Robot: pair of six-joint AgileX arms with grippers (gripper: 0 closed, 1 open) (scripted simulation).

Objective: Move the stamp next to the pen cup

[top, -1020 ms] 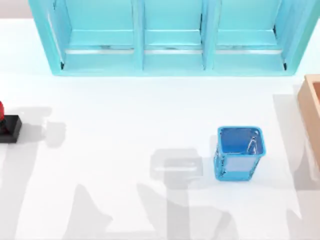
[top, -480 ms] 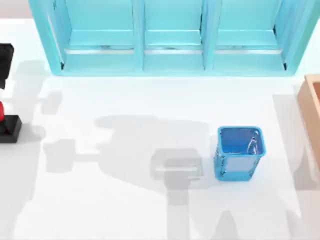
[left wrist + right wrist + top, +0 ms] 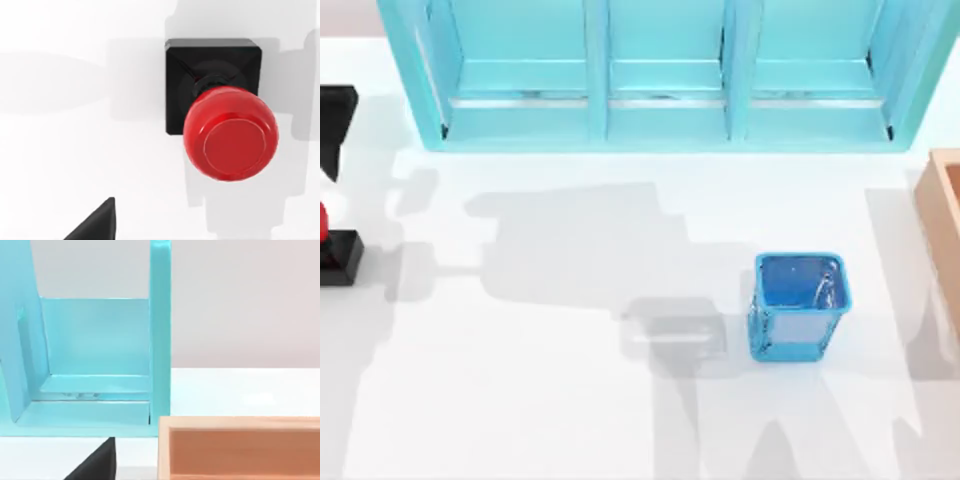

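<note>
The pen cup [image 3: 798,305] sits low on the table, right of the middle, with its open mouth facing up. Far off to the cup's left, at the table's left edge, stands the stamp [image 3: 334,250] – black block flat on the table, red knob on top. So its long line runs straight up and down, knob to the sky, and it is not tipped. Just behind the stamp, farther from the cup, hangs the left gripper [image 3: 334,125]; I cannot tell if its fingers are apart or together. In the left wrist view the stamp [image 3: 220,107] is right below the camera. I think the step now is reaching down – come straight over the knob, squeeze it gently, and do not knock it over. Behind the cup stands a big teal shelf [image 3: 665,75], and a wooden box [image 3: 945,215] sits to the cup's right.
</note>
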